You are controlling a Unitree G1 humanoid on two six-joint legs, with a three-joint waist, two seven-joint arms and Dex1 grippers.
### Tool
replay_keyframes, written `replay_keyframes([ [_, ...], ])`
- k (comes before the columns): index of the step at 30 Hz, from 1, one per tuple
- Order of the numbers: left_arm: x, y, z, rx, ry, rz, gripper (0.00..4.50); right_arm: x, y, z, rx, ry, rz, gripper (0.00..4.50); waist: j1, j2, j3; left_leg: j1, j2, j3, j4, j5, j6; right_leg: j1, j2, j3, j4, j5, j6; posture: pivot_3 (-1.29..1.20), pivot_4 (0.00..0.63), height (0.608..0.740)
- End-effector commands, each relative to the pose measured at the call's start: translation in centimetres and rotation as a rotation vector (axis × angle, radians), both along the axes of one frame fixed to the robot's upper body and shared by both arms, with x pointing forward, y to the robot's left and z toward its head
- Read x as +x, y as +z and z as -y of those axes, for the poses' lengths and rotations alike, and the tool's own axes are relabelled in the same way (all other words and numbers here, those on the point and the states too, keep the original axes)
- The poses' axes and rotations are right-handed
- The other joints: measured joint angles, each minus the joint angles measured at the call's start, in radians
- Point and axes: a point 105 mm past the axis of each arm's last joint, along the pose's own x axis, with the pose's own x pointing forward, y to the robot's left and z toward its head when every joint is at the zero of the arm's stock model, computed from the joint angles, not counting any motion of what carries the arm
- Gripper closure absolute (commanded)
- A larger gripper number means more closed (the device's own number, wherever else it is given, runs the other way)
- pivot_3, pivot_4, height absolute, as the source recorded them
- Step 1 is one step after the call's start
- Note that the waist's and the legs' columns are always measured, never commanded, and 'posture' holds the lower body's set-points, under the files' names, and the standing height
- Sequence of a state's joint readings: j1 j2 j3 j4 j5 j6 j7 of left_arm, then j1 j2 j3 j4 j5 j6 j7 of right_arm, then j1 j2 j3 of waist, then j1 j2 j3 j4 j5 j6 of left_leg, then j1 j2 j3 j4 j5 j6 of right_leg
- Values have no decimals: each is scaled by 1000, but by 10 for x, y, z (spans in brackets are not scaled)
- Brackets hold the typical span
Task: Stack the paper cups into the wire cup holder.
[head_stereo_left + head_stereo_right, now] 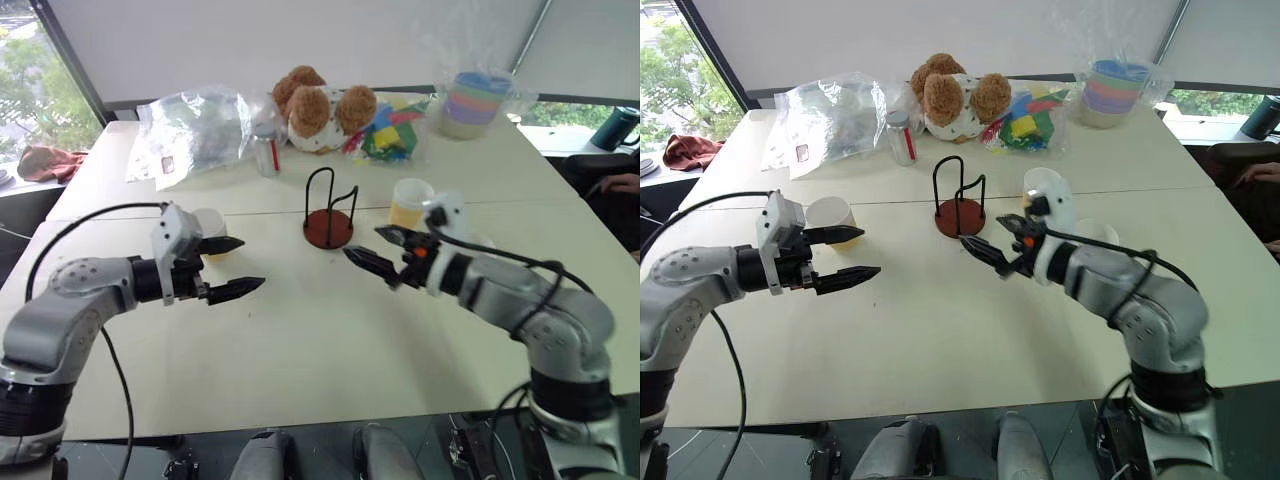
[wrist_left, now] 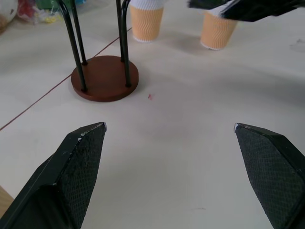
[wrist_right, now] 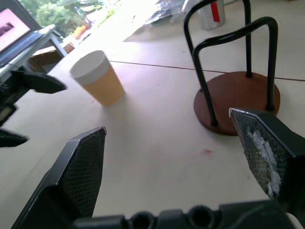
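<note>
The wire cup holder (image 1: 328, 228), a rust-red disc with black wire loops, stands empty mid-table. One tan paper cup (image 1: 209, 228) stands upright just behind my left gripper (image 1: 251, 264), which hovers open above the table left of the holder. A second cup (image 1: 410, 203) stands right of the holder, behind my right gripper (image 1: 362, 241), also open and empty, pointing toward the holder. A third cup (image 1: 1095, 232) is partly hidden by the right arm. The left wrist view shows the holder (image 2: 105, 78) and two cups (image 2: 147, 21) (image 2: 218, 29) ahead of the open fingers.
At the table's far side lie a clear plastic bag (image 1: 195, 130), a small can (image 1: 266, 153), a plush toy (image 1: 320, 108), colourful packets (image 1: 390, 130) and a pastel stack in clear plastic (image 1: 472, 100). A person's hand (image 1: 625, 183) shows at the right edge.
</note>
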State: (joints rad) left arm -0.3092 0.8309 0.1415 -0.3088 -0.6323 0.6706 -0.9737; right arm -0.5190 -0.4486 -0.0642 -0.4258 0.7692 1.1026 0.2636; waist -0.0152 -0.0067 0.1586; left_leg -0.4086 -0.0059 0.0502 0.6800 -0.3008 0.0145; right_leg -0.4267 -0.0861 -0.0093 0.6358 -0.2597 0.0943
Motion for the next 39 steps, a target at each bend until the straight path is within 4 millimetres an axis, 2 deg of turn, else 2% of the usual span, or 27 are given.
replay_keyframes([
  [1, -1, 18, 1, -16, -3, 45, 51, 19, 5, -2, -3, -44, 35, 0, 2, 0, 0, -1, 0, 0, 0, -1, 1, -1, 0, 0, 0, 0, 0, 0, 150, 740],
  [4, 2, 22, -1, -36, 19, 58, 51, 37, 3, -8, 1, -66, 50, 0, 0, 0, 0, -2, -1, 3, 3, -2, 3, 1, 0, 0, -1, 0, 0, 0, 150, 740],
  [7, 2, 18, -3, -43, 43, 53, 51, 50, 4, -14, 23, -73, 67, 0, -2, 0, 0, -2, -1, 5, 4, -2, 5, 1, 1, 0, -1, 0, 1, 0, 150, 740],
  [12, 2, 8, -6, -51, 75, 36, 51, 56, 14, -32, 71, -24, 98, 0, -2, 0, 0, -1, 0, 4, 4, -2, 5, 1, 5, 1, -1, 0, 1, 0, 150, 740],
  [18, 3, -4, -10, -53, 109, 20, 51, 63, 14, -47, 91, 2, 105, 0, -3, 0, 0, -1, 2, 4, 4, -2, 4, 1, 4, 1, 3, 0, 1, 0, 150, 740],
  [21, 4, -7, -11, -55, 124, 22, 0, 68, 11, -51, 93, -1, 102, 856, -4, 0, 0, -1, 2, 4, 4, -2, 4, 0, 4, 1, 3, 0, 1, 0, 150, 740],
  [22, 4, -7, -12, -55, 127, 23, 0, 69, 10, -52, 93, 0, 102, 1295, -3, 0, 0, -1, 2, 4, 4, -2, 3, 0, 4, 1, 4, 0, 1, 0, 150, 740],
  [27, 6, -12, -16, -47, 156, 26, 0, 74, 8, -53, 89, -6, 110, 4084, -5, 0, 0, 0, 2, 4, 4, -1, 2, 0, 4, 1, 5, 0, 1, 0, 150, 740],
  [28, 7, -12, -17, -47, 159, 26, 0, 74, 8, -53, 88, -6, 112, 4472, -5, 0, 0, 0, 2, 4, 4, -1, 2, 0, 4, 1, 5, 0, 1, 0, 150, 740],
  [31, 9, -14, -17, -48, 165, 25, 0, 75, 10, -54, 85, -2, 126, 4472, -9, -1, 0, 1, 2, 4, 4, -1, 2, 0, 3, 1, 9, 0, 1, 0, 150, 740],
  [34, 12, -17, -18, -48, 170, 23, 0, 69, 21, -57, 61, 64, 209, 4472, -9, 0, 0, 1, 2, 4, 3, -1, 2, -2, 4, 1, 10, 0, 1, 0, 150, 740],
  [36, 14, -20, -19, -41, 173, 21, 0, 62, 27, -60, 36, 120, 257, 4472, -8, 0, 0, 1, 2, 4, 3, -1, 3, -2, 4, 1, 10, 0, 1, 0, 150, 740],
  [39, 15, -24, -20, -28, 173, 17, 0, 40, 35, -60, -16, 252, 329, 4472, -1, 0, 0, 1, 2, 4, 3, -2, 4, -2, 4, 1, 10, 0, 1, 0, 150, 740],
])
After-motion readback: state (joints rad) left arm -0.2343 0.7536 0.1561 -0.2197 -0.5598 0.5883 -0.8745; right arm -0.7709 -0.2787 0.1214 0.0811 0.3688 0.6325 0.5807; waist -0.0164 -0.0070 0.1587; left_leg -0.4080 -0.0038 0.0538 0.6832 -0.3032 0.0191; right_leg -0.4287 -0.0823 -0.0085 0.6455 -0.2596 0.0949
